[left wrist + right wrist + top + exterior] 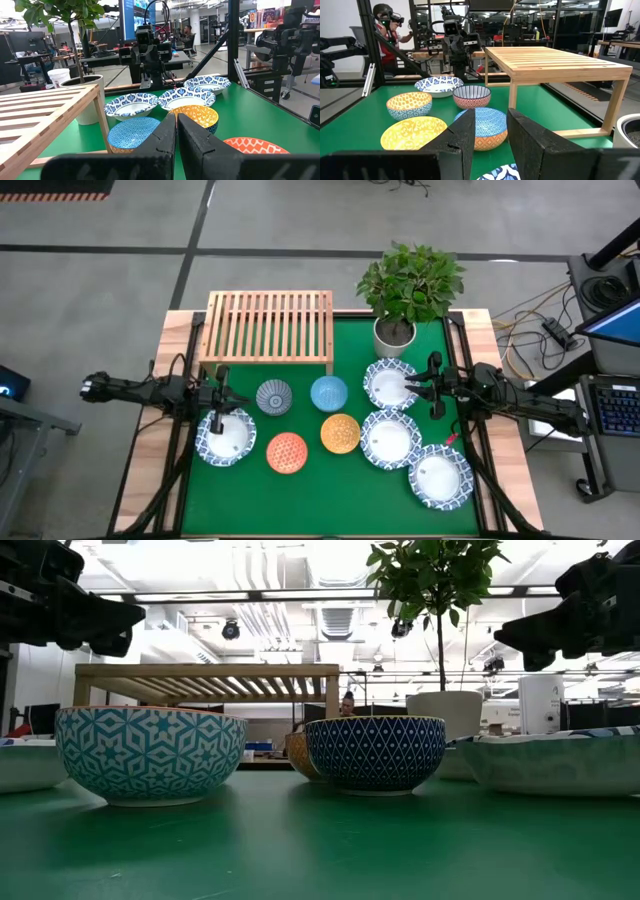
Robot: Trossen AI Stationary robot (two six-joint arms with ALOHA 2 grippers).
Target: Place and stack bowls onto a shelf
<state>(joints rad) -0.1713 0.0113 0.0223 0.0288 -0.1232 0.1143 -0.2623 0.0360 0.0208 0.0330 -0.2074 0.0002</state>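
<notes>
The light-wood slatted shelf stands on its short legs at the far left of the green mat. Four small deep bowls rest on the mat in the middle: grey-blue, light blue, yellow-orange and red-orange. One wide white blue-rimmed bowl lies at the left, and three lie at the right. My left gripper hovers level and shut above the left wide bowl. My right gripper hovers level and open above the far right wide bowl, nothing between its fingers.
A potted plant in a white pot stands at the far right, next to the shelf. A person with a headset is beyond the table's left side. Bare green mat lies along the near edge.
</notes>
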